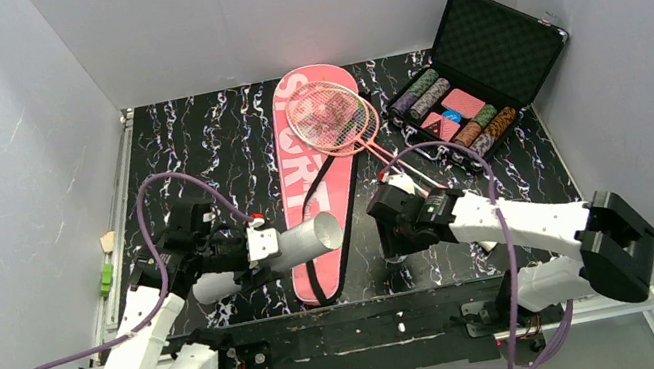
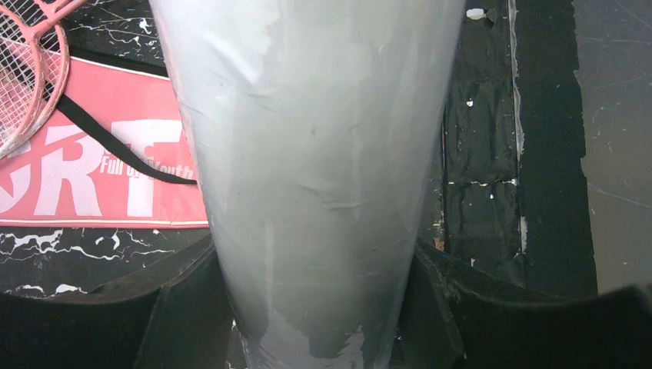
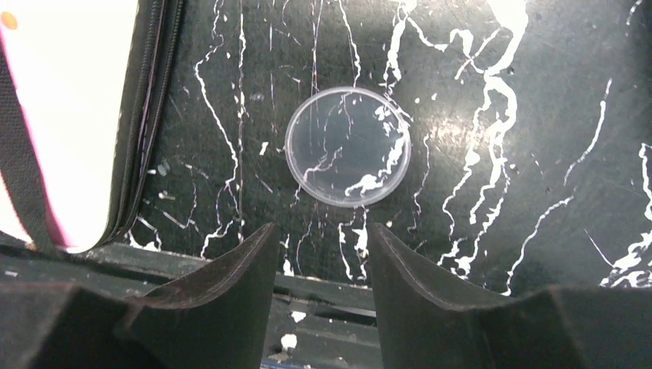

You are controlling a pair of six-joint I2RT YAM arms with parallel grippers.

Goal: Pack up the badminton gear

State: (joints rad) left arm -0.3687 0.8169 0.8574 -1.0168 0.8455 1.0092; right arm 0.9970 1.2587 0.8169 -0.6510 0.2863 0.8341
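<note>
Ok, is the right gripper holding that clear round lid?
No, the clear lid lies flat on the table, untouched, ahead of the open right gripper.

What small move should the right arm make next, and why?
Probably lower the right gripper toward the clear round plastic lid and close on its rim. Its jaws stand open and empty just short of the lid, which lies flat on the black marbled table, while the left gripper holds the white cylindrical tube, which may need that cap.
</note>
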